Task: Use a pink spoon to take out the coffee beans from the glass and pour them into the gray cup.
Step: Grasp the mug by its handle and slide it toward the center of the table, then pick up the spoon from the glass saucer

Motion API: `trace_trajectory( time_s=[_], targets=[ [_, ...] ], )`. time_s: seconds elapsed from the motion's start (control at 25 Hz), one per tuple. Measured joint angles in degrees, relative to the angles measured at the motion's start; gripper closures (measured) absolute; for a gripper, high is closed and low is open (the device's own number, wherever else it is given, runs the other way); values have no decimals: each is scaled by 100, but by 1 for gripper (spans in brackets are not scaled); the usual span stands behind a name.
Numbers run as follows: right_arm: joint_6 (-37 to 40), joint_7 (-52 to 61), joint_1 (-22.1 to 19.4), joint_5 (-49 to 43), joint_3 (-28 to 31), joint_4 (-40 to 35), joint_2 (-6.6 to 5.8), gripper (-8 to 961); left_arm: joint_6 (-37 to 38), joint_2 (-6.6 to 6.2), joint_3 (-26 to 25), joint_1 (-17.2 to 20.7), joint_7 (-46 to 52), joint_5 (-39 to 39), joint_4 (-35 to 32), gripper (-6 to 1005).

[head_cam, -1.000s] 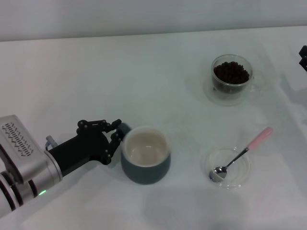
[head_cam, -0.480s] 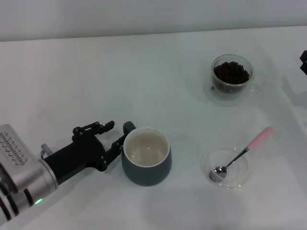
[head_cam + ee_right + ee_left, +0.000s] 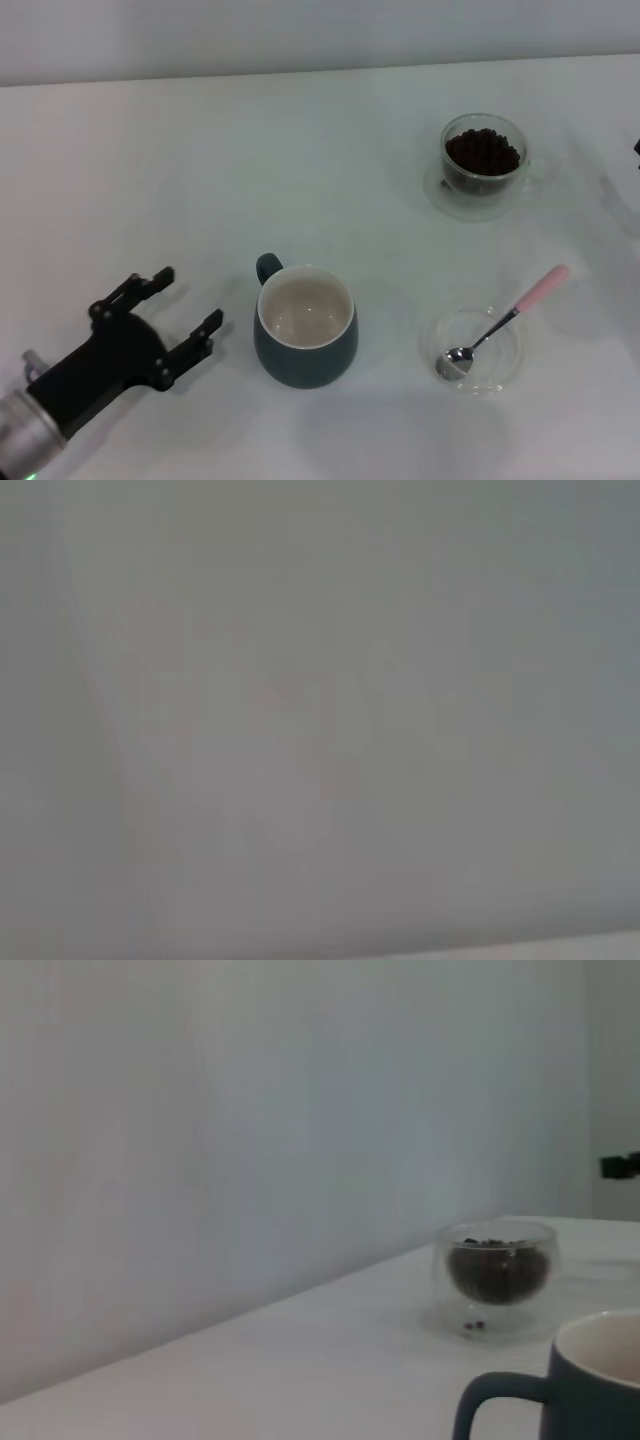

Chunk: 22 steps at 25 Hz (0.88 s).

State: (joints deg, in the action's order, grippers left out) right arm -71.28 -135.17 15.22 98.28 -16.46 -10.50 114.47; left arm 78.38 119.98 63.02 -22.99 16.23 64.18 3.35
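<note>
Pink spoon (image 3: 505, 321) lies untouched; left end effector (image 3: 180, 318), fingers apart, holds nothing.

My left gripper (image 3: 185, 315) was matte black. The gray cup (image 3: 304, 330) showed dark blue-gray outside, cream within. The coffee beans (image 3: 482, 153) looked near-black brown in the clear glass (image 3: 484, 166). The pink spoon (image 3: 500, 325) had a pale pink handle and, seemingly, a silver bowl.

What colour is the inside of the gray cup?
Cream-white inside the gray cup, with nothing in it; the head view shows it best.
</note>
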Motion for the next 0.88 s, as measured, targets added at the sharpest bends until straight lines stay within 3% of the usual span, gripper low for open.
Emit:
trace_trajectory(
  time_s=[0.28,0.4,0.6,0.88],
  targets=[
    [-128,1966,-330,-4,-945,-509,-62,116,214,-45,2,516,-266,-314,-113,225],
    [-270,2764,-450,-35,-1164,-505,-114,118,380,-71,2,718,-321,-545,-219,225],
    [-661,3835,-595,-411,-1265,-434,-185,120,541,-89,0,1063,-322,-1204,-493,224],
    [-952,4853,-623,-1121,-1272,-213,-196,124,760,-88,0,1163,-315,-1850,-517,224]
  ],
)
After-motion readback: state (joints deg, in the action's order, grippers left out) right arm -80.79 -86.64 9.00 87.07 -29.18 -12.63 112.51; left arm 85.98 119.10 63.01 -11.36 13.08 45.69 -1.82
